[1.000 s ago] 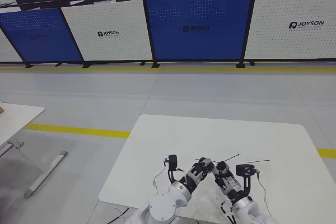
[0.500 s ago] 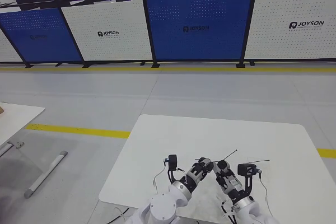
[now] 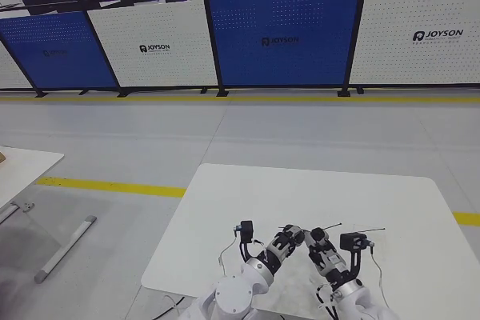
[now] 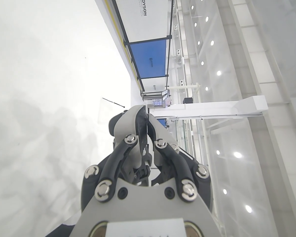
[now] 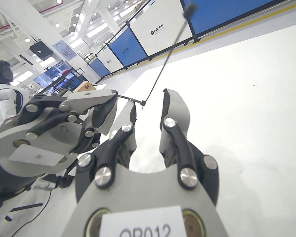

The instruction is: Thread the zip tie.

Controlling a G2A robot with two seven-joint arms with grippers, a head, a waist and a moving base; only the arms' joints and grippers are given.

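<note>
Over the white rectangular desk [image 3: 248, 200], the left gripper [image 5: 113, 97] has its jaws pinching one end of the thin black plastic zip tie [image 5: 160, 67]. The right gripper [image 5: 150, 97] has its jaws spread near the held tie's head, where a second tie is threaded through. It should probably close gently there, with the strap held straight.

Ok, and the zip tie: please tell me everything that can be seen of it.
The zip tie is a thin black strap, plastic by its look. One end is pinched in the shut left gripper. A short stretch runs to a small square head; a second zip tie, its tip in that head, rises away to its own head. It hangs in the air above the white table. The held tie's head lies by the fingertips of the open right gripper, which seem not to touch it.
</note>
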